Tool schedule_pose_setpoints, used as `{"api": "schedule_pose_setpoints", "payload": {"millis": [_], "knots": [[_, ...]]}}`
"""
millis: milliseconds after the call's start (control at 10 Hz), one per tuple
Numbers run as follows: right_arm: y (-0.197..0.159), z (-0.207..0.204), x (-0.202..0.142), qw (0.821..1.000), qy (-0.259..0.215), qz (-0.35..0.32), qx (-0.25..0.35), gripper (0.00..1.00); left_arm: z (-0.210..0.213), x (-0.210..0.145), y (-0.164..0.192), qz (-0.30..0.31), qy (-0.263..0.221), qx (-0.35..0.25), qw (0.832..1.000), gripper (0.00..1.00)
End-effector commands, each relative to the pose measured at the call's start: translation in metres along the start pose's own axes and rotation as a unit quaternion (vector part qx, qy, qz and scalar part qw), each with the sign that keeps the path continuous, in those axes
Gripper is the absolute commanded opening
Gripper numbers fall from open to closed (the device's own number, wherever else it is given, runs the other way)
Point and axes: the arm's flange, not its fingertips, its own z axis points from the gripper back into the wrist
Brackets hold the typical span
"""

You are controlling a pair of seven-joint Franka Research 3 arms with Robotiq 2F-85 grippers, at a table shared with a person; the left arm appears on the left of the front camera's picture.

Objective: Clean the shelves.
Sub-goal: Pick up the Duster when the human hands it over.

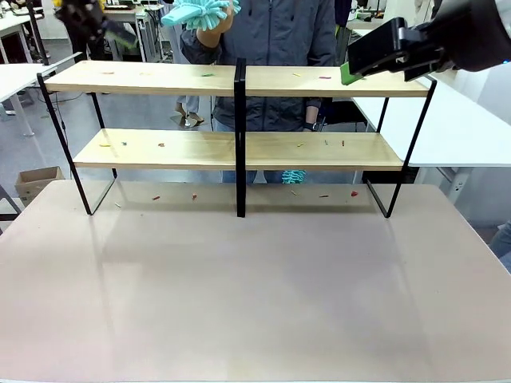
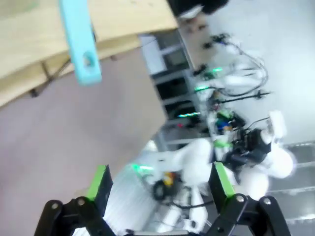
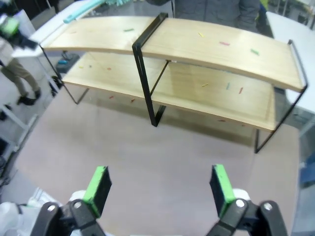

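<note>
The shelves (image 1: 160,78), two long light-wood boards on a thin black frame with a central upright, stand across the far half of the table (image 1: 255,295). Small coloured scraps (image 1: 300,144) lie on both boards and on the table by the frame's feet. Behind the shelves a person holds up a fluffy teal duster (image 1: 200,12); its light-blue handle (image 2: 81,44) crosses the left wrist view. My left gripper (image 2: 161,182) is open and empty, raised above the top board's left end (image 1: 100,28). My right gripper (image 3: 159,189) is open and empty too, hovering over the top board's right end (image 1: 355,64).
White tables stand to the right (image 1: 455,128) and far left (image 1: 16,76). A cardboard box (image 1: 36,182) sits on the floor at the left. A second teal tuft (image 1: 293,175) shows behind the lower board. The near table surface is bare pinkish-grey.
</note>
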Motion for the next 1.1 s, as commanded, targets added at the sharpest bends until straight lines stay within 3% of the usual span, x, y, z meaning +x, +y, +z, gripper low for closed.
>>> {"api": "schedule_pose_setpoints", "payload": {"millis": [0,100,400,900,1000], "knots": [[-0.001,0.001,-0.001,1.000,-0.001,-0.003,0.000,1.00,0.005,0.077,0.020,0.097,-0.025,-0.059,0.993,1.00],[-0.001,0.001,-0.001,1.000,-0.001,-0.003,0.000,1.00,-0.002,0.093,0.036,0.111,-0.051,-0.076,0.990,1.00],[-0.001,0.001,-0.001,1.000,-0.001,-0.003,0.000,1.00,-0.022,0.111,0.072,0.156,-0.059,-0.079,0.983,1.00],[-0.001,0.001,-0.001,1.000,-0.001,-0.003,0.000,1.00,-0.030,0.113,0.084,0.166,-0.082,-0.091,0.978,1.00],[-0.001,0.001,-0.001,1.000,-0.001,-0.003,0.000,1.00,-0.030,0.113,0.086,0.168,-0.085,-0.084,0.979,0.41]]}}
